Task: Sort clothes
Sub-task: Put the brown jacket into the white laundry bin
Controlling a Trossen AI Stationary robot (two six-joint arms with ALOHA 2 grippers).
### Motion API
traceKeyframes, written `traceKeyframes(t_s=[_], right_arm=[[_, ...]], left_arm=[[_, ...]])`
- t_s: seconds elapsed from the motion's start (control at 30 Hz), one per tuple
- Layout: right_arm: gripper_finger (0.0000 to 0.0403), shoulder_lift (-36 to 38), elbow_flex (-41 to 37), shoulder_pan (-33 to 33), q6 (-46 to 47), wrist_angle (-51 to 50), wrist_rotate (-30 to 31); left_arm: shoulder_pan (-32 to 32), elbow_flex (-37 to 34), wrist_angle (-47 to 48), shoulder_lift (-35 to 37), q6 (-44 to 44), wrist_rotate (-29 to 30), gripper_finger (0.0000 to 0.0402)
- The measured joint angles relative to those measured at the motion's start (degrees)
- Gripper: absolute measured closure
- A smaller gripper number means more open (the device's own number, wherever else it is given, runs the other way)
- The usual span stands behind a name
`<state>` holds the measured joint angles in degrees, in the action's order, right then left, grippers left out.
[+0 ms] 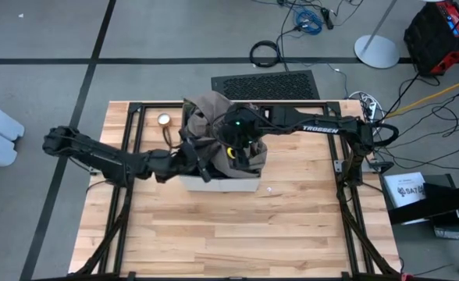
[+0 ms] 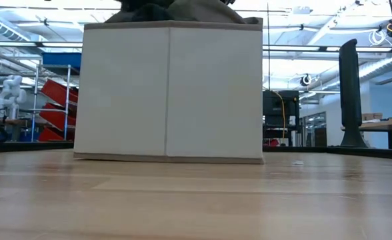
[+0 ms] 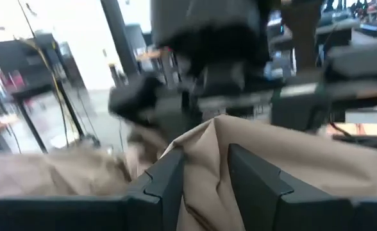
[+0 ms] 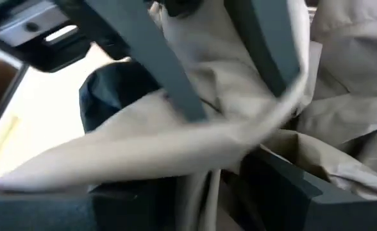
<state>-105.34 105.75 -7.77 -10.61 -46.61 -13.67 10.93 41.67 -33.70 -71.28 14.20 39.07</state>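
Box (image 2: 168, 90) holds khaki garment (image 1: 211, 109); left gripper pinches its folds, right gripper still open at them.

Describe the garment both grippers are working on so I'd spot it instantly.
On the wooden table, find the square box near the back edge. Heaped over its top is the khaki-tan garment, pinched by the left gripper, with the right gripper still open at it. It is the only pale tan fabric; a dark garment lies beside it.

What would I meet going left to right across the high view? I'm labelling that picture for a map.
Left arm's base → small round object on the table → box with khaki-tan garment, both grippers over it → right arm's base → white sheet off the table.
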Motion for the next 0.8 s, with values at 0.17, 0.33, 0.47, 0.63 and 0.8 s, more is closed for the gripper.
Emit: traceKeyframes(t_s=[0.17,0.33,0.47,0.63,0.8], right_arm=[[0.0213,1.2,1.2,-0.3,-3.1,-2.3,0.4],[0.0213,2.9,3.5,-0.5,-4.8,-6.2,5.1],[0.0213,5.1,5.5,-0.8,-6.5,-7.9,6.3],[0.0213,7.3,6.4,-4.9,-2.9,1.7,6.3],[0.0213,5.5,6.6,-14.8,9.0,13.5,3.0]], left_arm=[[-1.9,0.0,5.4,-2.2,-8.2,-1.7,0.0269],[-2.0,0.1,5.8,-6.5,-11.1,-1.7,0.0269],[-2.0,0.1,5.4,-8.4,-12.9,-0.2,0.0269],[-2.6,0.2,5.9,-8.8,-14.3,0.5,0.0269],[-3.3,0.2,6.0,-8.9,-16.3,1.6,0.0269]])
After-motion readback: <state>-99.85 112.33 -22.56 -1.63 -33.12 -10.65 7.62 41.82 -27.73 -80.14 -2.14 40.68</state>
